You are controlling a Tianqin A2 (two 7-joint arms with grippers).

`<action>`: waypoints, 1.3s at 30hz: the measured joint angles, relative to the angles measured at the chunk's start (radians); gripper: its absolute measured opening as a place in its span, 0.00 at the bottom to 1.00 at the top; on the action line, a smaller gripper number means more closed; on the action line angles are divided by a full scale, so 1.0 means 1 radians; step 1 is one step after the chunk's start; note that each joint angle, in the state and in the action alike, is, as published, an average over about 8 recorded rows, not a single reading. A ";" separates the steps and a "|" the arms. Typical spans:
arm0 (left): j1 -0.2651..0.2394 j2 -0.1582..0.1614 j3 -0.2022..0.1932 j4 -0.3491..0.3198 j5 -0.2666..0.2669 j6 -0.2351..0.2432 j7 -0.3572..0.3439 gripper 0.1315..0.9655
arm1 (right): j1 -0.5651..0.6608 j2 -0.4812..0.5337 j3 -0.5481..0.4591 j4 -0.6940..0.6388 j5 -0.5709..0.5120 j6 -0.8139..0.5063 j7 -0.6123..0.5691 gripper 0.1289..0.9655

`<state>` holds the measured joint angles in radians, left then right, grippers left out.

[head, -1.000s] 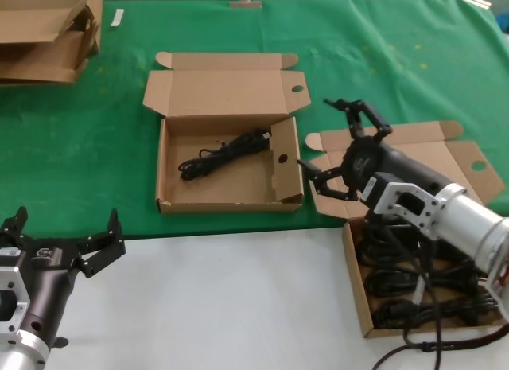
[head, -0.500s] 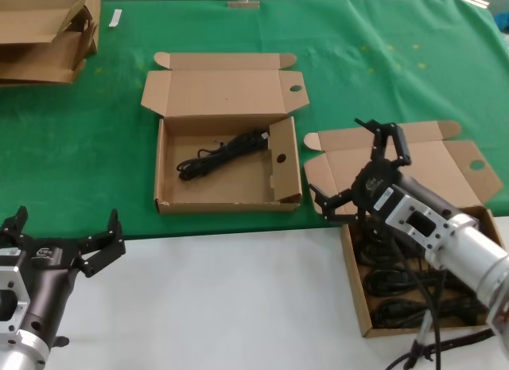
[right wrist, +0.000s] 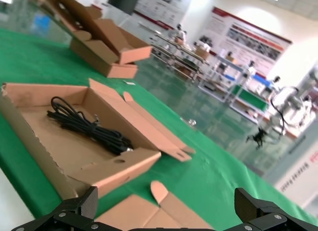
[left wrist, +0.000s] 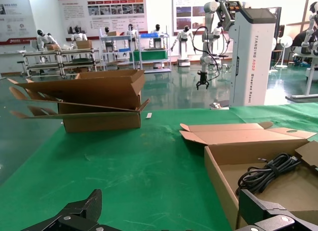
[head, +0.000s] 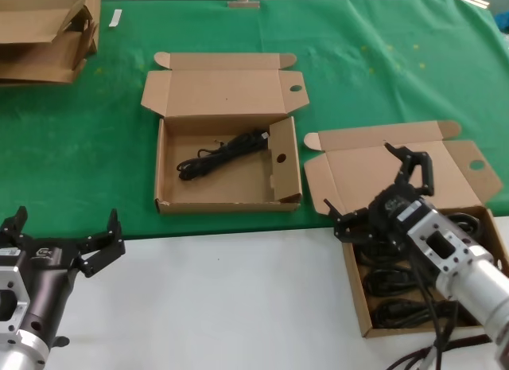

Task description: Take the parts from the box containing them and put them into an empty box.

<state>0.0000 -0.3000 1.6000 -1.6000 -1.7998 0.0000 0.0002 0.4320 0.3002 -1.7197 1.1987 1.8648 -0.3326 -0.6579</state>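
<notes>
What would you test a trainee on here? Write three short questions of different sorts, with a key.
1. True or false: the holed-flap box holds no cables.
2. The right gripper hangs, fingers open, at: A) the cardboard pile; B) the full box of cables; C) the holed-flap box.
3. Fill in: the left gripper, low by the white surface, has its fingers ___.

Key: 1 false, one cable bundle lies in it; 2 B; 3 open.
</notes>
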 joint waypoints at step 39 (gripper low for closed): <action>0.000 0.000 0.000 0.000 0.000 0.000 0.000 1.00 | -0.388 0.000 0.108 0.360 -0.058 0.299 0.591 1.00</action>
<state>0.0000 -0.3000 1.6000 -1.6000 -1.8000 0.0000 -0.0001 0.0440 0.3000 -1.6122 1.5591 1.8066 -0.0340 -0.0671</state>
